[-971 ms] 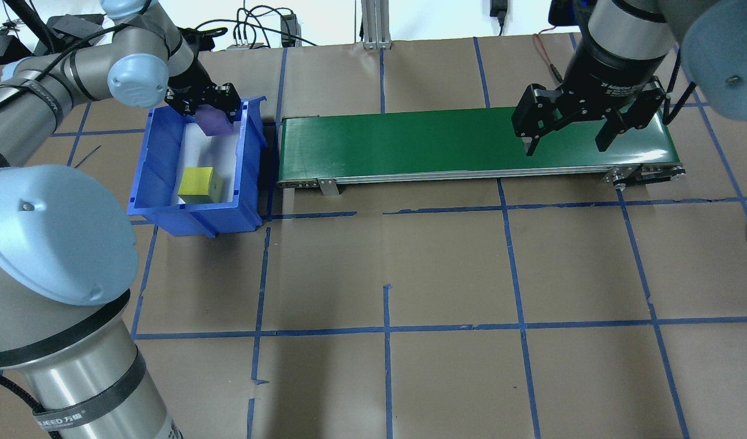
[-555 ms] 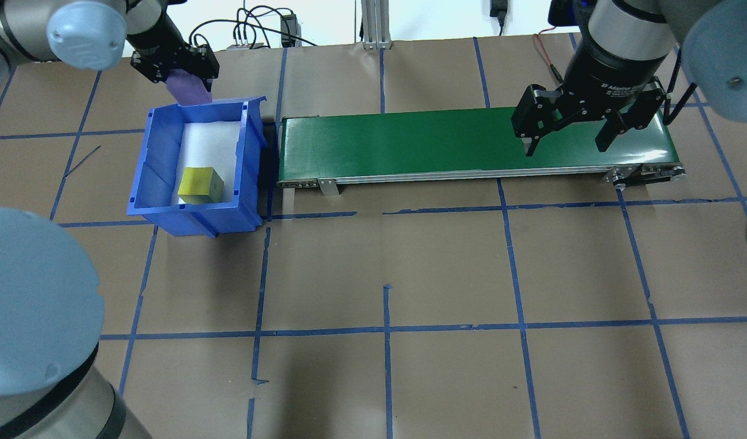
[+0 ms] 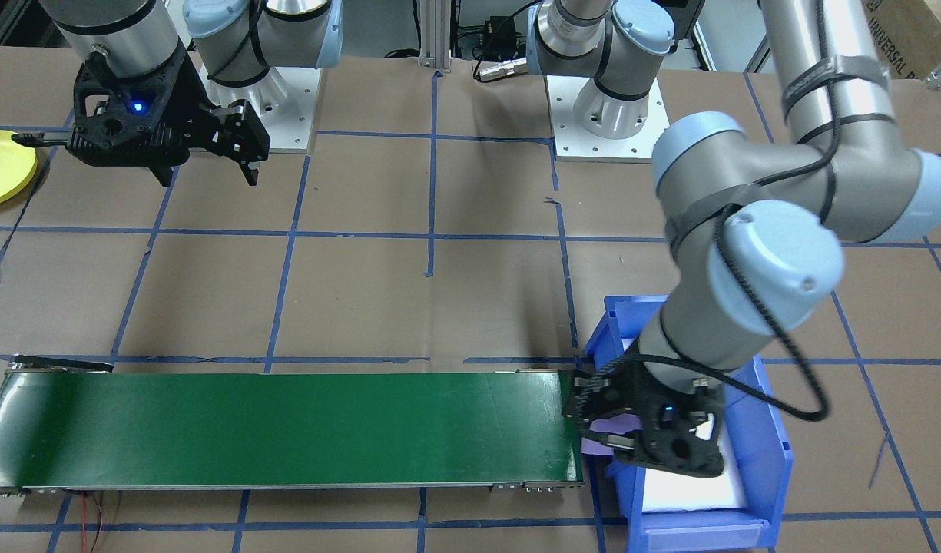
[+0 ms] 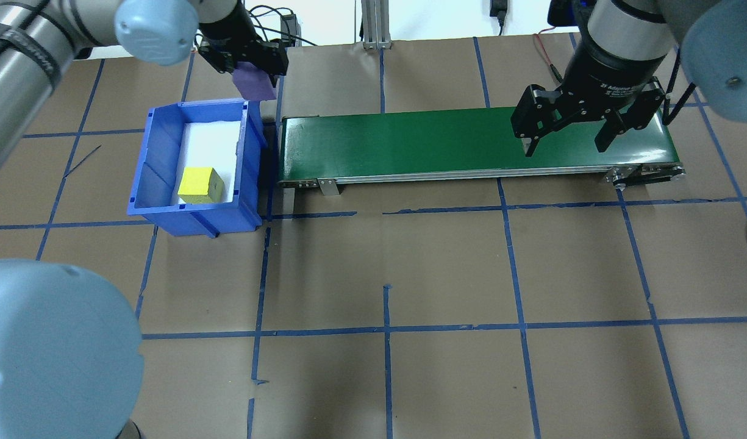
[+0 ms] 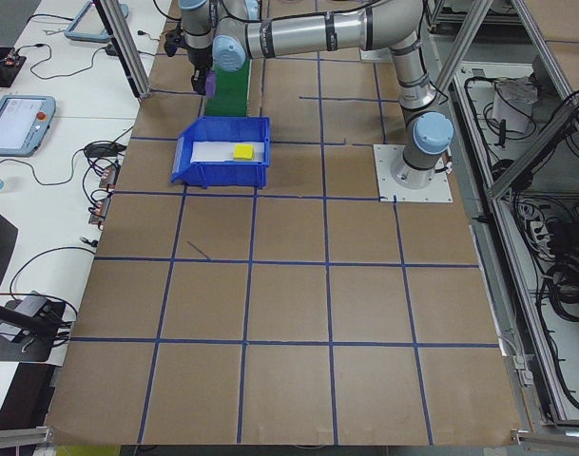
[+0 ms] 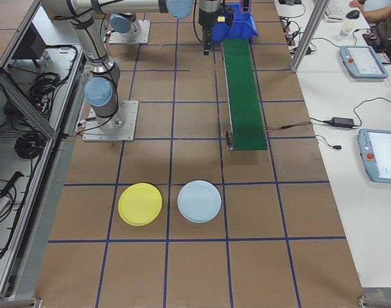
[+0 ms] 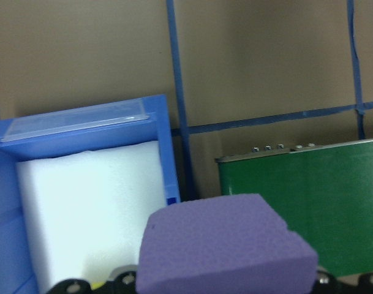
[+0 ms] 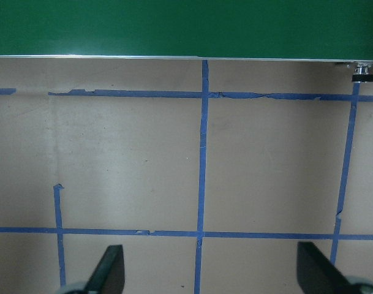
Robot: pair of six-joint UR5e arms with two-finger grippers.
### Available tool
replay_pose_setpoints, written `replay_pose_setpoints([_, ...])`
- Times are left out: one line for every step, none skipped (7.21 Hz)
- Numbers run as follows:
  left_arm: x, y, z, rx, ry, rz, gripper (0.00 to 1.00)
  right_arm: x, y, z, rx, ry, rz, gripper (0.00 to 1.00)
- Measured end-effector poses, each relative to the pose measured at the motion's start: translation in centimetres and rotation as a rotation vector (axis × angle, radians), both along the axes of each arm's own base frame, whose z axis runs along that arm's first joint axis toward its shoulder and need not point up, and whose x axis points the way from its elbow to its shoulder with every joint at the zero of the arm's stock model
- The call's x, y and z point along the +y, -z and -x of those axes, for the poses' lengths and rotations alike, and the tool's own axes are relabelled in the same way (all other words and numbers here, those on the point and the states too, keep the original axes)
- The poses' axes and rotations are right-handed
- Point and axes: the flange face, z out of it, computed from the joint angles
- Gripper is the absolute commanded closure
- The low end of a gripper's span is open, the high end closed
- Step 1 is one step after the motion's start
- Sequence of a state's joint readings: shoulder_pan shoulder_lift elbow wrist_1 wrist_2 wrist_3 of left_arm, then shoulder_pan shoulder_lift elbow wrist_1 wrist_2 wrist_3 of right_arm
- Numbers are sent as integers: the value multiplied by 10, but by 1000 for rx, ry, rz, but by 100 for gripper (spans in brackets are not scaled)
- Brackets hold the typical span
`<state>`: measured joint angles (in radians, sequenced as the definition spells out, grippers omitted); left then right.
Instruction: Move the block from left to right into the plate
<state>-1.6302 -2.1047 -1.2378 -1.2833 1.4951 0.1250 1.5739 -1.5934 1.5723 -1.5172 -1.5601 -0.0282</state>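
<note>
A purple block (image 4: 257,85) hangs in my left gripper (image 4: 251,66), which is shut on it. It is in the air over the gap between the blue bin (image 4: 166,214) and the left end of the green conveyor (image 4: 410,143). The left wrist view shows the purple block (image 7: 226,251) with the bin's foam and the belt end below it. My right gripper (image 4: 565,139) stands open over the bare table in front of the belt's right half, its fingers (image 8: 109,269) holding nothing. A yellow plate (image 6: 140,204) and a light-blue plate (image 6: 199,201) lie beyond the belt's right end.
A yellow block (image 4: 200,185) rests on white foam inside the blue bin. The brown table carries a grid of blue tape lines. Cables and an aluminium post run along the far edge. Tablets and cables lie on side tables.
My left gripper has lifted the purple block out of the bin and carried it up and to the right, toward the conveyor's left end. The right arm has not moved.
</note>
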Motion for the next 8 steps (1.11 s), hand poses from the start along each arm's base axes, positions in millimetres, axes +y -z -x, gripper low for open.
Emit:
replay_pose_setpoints([3, 24, 31, 1, 25, -31, 53, 0, 0, 0, 0, 0, -1, 0])
replay_pose_setpoints([11, 45, 57, -1, 52, -65, 57, 0, 0, 1, 0, 1, -1, 0])
replay_pose_setpoints([22, 69, 70, -6, 64, -88, 55, -1, 1, 1, 0, 2, -2, 0])
replay_pose_setpoints([32, 92, 76, -7, 59, -81, 40, -1, 1, 2, 1, 3, -2, 0])
replay_pose_setpoints([38, 106, 78, -3, 48, -65, 0, -1, 1, 2, 0, 3, -3, 0])
replay_pose_setpoints([40, 110, 79, 0, 39, -53, 0, -2, 2, 2, 0, 4, -3, 0])
replay_pose_setpoints([42, 100, 80, 5, 30, -32, 0, -2, 2, 2, 0, 4, -3, 0])
replay_pose_setpoints([46, 77, 80, 13, 22, 5, 0, -2, 2, 3, 0, 5, -4, 0])
